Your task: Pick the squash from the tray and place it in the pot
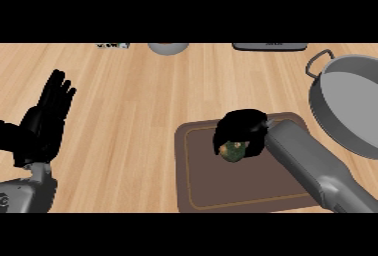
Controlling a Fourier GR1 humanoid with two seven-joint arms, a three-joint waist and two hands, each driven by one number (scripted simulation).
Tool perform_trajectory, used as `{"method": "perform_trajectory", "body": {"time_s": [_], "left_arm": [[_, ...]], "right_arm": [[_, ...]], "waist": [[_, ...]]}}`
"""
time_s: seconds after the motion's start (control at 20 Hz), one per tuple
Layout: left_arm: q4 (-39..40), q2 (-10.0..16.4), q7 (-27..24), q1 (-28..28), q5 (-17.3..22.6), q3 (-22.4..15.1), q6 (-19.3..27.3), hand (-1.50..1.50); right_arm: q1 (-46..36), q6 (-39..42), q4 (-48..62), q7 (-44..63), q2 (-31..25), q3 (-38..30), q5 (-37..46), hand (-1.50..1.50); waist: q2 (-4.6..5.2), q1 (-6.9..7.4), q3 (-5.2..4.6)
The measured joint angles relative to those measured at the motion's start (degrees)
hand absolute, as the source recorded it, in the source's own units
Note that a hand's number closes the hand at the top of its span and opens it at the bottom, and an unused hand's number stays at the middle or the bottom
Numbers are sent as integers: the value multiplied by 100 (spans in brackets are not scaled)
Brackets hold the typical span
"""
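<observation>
Pale wood counter (pixel 148 90) bears a tray (pixel 203 192) at its front edge, where my right hand (pixel 242 127) curls round the squash (pixel 234 151) by the tray's far edge; I'd lift clear before swinging right to the pot (pixel 336 127).

Left robot hand (pixel 44 127): open, fingers straight and pointing up, at the view's left side. Left forearm (pixel 29 192): grey, below it. Right robot hand (pixel 242 129): fingers curled round the squash (pixel 233 151). Right forearm (pixel 317 167): grey, slanting in from lower right.
</observation>
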Motion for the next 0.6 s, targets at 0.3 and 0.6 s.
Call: {"method": "perform_trajectory", "body": {"time_s": [0.3,0.6], "left_arm": [[24,-27,104,-131,-47,104,-38,0],[138,-39,15,-63,-72,250,-79,0]], "right_arm": [[35,-329,174,-412,110,-108,302,150],[595,-352,-347,-172,-64,-300,415,150]], "waist": [[-25,-6,-10],[-101,-137,-22]]}}
